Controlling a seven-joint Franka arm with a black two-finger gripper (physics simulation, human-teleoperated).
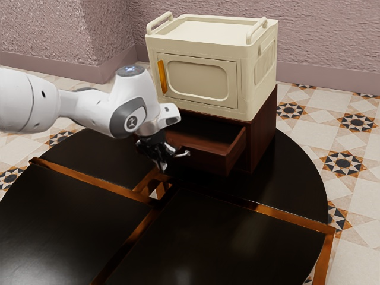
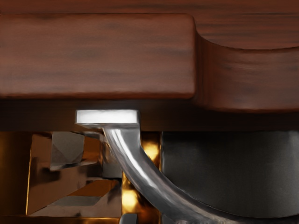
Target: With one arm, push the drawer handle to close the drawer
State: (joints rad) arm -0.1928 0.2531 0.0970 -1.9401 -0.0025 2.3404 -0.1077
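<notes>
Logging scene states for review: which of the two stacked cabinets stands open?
The lower, red-brown wooden cabinet: its drawer sticks out, whereas the cream cabinet on top has its door shut.

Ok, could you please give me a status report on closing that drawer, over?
Hand down by the metal handle. Drawer standing open. Cream cabinet sits above, likely not in the way.

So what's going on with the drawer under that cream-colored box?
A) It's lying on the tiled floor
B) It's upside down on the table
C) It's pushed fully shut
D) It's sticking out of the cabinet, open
D: in the exterior view the drawer juts out from the cabinet, its hollow inside visible below the cream-colored box.
</notes>
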